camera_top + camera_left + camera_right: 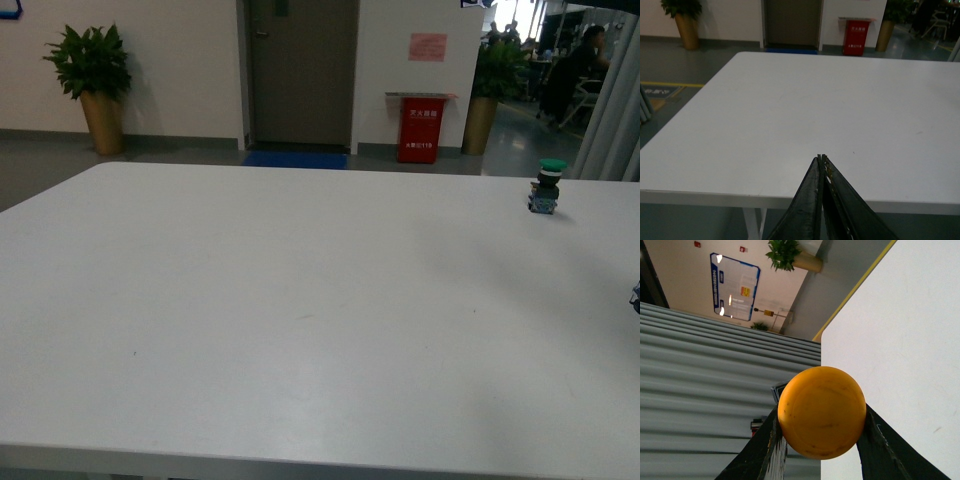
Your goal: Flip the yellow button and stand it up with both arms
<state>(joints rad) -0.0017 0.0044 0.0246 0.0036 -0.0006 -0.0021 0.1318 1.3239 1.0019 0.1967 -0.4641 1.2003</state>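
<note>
In the right wrist view my right gripper (821,436) is shut on the yellow button (822,412); its round yellow-orange cap faces the camera between the two black fingers and hides most of its body. It is held by the table's edge (850,295). In the left wrist view my left gripper (822,159) is shut and empty, its tips pressed together over the white table (805,110) near its front edge. In the front view neither gripper shows clearly; only a dark bit (635,296) peeks in at the right edge.
A green-capped button (546,186) stands upright on the white table (250,300) at the far right. Beyond the table are a grey door, a red box (421,128) and potted plants (93,80). A pleated grey curtain (700,390) fills the left part of the right wrist view beside the table.
</note>
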